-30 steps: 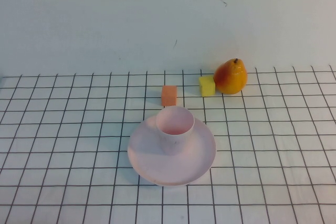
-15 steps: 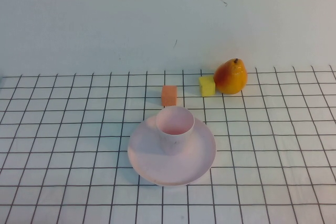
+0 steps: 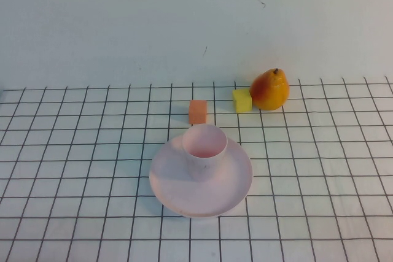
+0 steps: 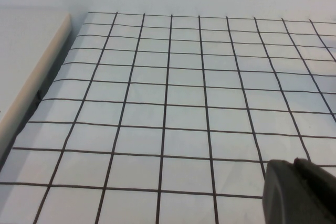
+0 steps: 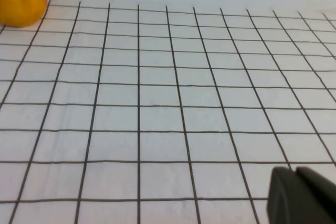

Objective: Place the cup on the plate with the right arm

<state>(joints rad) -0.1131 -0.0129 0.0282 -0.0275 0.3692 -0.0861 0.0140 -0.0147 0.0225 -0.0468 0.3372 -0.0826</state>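
The cup (image 3: 204,150) stands upright on the plate (image 3: 178,197), a little toward the upper part of the plate and inside its rim, near the centre of the high view, so I judge that the placing itself is done. The step in hand seems to be only the parking of the arms. To do it well, the right arm should keep far from the plate and travel low and slow over bare cloth, so that nothing knocks the cup, which is light and may tip easily. The right gripper (image 5: 302,195) shows only as a dark tip at the lower right of the right wrist view, above the checked tabletop (image 3: 319,170); its jaws are closed together and hold nothing. The left gripper (image 4: 299,192) is a similar dark tip at the lower right of the left wrist view, over empty squares, and its jaws are closed on nothing too. No arm appears in the high view. Counting the things: one cup, one plate, one pear (image 3: 269,89) at the upper right, one yellow cube (image 3: 242,100) touching or just beside the pear, and one orange cube (image 3: 198,111) just above the plate.
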